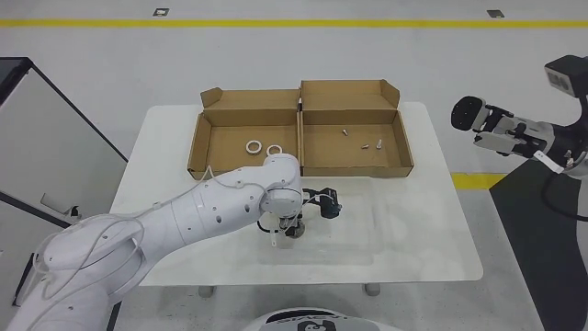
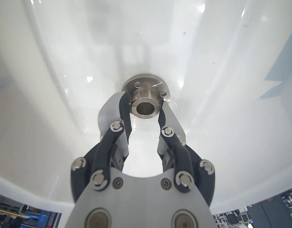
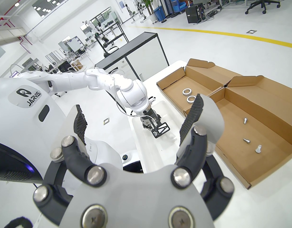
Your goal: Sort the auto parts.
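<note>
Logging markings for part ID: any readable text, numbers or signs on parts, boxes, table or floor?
None readable.
Flanged bushing in the left tool: no markings.
Cardboard boxes: plain, no print.
Rings and bolts: too small to tell.
Square floor marker: too small to read.

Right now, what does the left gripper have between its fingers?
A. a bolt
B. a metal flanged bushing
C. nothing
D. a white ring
B: in the left wrist view, the left gripper has its pads against both sides of the hub of the metal flanged bushing, which stands flange-down in the white tray on the table.
</note>
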